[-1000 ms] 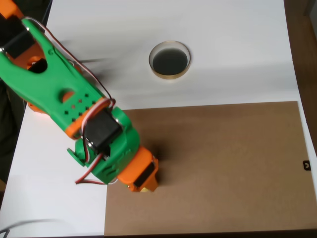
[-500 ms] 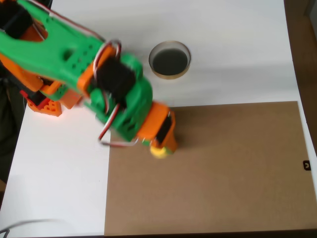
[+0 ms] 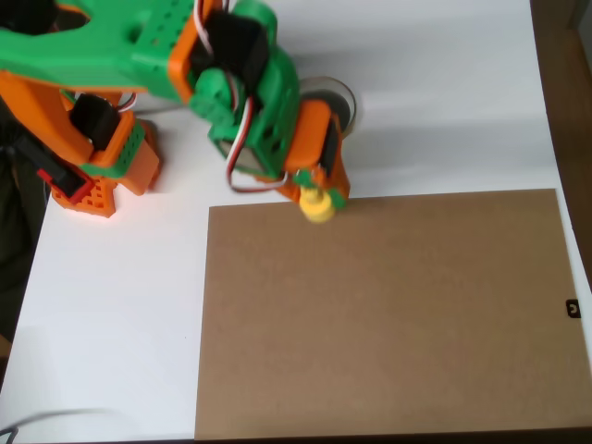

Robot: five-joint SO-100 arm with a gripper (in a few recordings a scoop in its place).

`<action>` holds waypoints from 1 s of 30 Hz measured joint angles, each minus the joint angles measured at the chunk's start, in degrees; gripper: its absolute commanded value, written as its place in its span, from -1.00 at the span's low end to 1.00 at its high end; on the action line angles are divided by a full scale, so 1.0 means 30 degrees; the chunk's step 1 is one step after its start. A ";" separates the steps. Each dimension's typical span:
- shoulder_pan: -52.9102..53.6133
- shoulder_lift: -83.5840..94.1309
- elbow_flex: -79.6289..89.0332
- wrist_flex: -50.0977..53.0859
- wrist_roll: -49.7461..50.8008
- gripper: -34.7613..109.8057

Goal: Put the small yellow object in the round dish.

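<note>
Over the top edge of the brown board (image 3: 388, 314), the green-and-orange arm (image 3: 139, 55) covers most of the round dish (image 3: 344, 102). The gripper (image 3: 319, 196) has its fingers closed on the small yellow object (image 3: 319, 207), held aloft. The dish lies just up-picture, partly under the wrist.

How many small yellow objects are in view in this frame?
1. The small yellow object is at the tip of the gripper, over the top edge of the brown board, just below the round dish. The arm hides part of the dish, so another could be concealed.
</note>
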 measured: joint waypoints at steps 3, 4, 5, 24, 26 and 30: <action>-0.0820 0.0176 -0.0117 0.0352 0.0000 -0.52; -0.1143 0.0264 -0.0117 0.0557 -0.0029 -0.52; -0.1553 0.0410 -0.0117 0.0674 -0.0117 -0.52; -0.7793 0.1436 0.1816 -0.0176 0.0381 -0.52; -0.8086 0.1465 0.2109 -0.0527 0.0703 -0.52; -0.8408 0.1465 0.2842 -0.1406 0.0908 -0.52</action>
